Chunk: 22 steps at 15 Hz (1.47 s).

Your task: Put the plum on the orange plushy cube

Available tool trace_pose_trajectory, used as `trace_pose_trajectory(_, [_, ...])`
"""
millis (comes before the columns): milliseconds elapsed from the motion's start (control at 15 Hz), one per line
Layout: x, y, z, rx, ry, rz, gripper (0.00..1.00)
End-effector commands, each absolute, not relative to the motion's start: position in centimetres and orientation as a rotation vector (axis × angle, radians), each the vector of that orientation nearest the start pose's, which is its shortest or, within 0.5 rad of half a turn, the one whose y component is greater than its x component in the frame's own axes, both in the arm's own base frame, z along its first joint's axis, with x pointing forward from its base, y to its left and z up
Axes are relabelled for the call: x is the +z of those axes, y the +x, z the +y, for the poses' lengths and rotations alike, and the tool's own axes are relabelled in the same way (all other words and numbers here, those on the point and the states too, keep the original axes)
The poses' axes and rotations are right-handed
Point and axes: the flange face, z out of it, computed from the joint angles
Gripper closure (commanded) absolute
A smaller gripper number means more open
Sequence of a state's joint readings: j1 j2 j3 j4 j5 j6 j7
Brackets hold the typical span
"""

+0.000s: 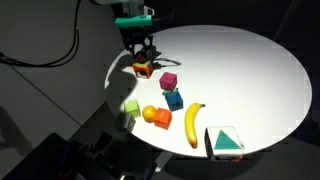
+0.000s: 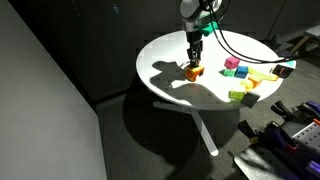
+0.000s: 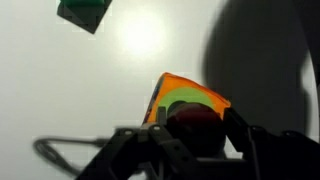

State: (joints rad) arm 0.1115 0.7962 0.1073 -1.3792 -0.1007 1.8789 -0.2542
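Note:
In the wrist view the dark plum (image 3: 190, 128) sits between the fingers of my gripper (image 3: 190, 135), which is shut on it. Directly beyond the plum lies the orange plushy cube (image 3: 196, 97), a green patch showing on its top face. In both exterior views the gripper (image 1: 141, 56) (image 2: 194, 58) hangs straight down over the orange plushy cube (image 1: 143, 70) (image 2: 193, 72) at the edge of the round white table (image 1: 240, 70). Whether the plum touches the cube I cannot tell.
A magenta cube (image 1: 168, 80), a blue cube (image 1: 174, 99), a banana (image 1: 193, 123), a yellow-orange ball (image 1: 149, 113), an orange block (image 1: 161, 120) and a teal-and-white box (image 1: 225, 141) lie nearby. A green block (image 3: 84, 12) shows in the wrist view.

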Motion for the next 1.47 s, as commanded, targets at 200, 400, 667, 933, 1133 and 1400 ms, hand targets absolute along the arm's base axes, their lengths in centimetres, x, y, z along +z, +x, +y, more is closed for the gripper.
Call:
trace_pose_trajectory(200, [22.3, 68.9, 12.8, 0.485, -3.035, -0.721, 0.66])
trace_pose_trajectory(400, [22.1, 68.8, 12.7, 0.493, -3.036, -0.715, 0.66])
trace_pose_trajectory(667, [21.8, 68.6, 12.8, 0.507, -3.032, -0.713, 0.66])
trace_pose_trajectory(933, [21.4, 68.5, 12.7, 0.521, -3.03, -0.71, 0.66])
trace_pose_trajectory(1133, [21.4, 68.5, 12.6, 0.526, -3.027, -0.708, 0.66])
trace_pose_trajectory(1400, [21.4, 68.4, 12.5, 0.536, -3.022, -0.705, 0.11])
